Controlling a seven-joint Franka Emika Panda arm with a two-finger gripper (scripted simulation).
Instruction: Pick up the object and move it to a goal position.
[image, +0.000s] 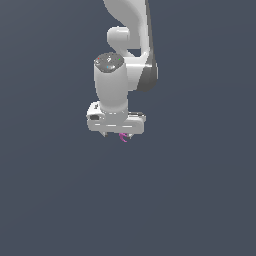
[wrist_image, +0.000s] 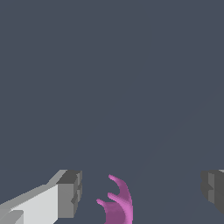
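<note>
A plain slate-grey surface (image: 200, 200) fills both views with no edge or corner showing, so places on it cannot be tied to any border. The white Panda arm (image: 127, 30) comes down from the top of the exterior view and ends in the gripper (image: 117, 135), pointing downward. In the wrist view its two fingers (wrist_image: 70, 192) stand wide apart. The small magenta-pink object (wrist_image: 117, 203) with curved prongs sits between them, touching neither.

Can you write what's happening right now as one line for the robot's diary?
gripper: open | object: between fingers, not touching | stage: before grasp
</note>
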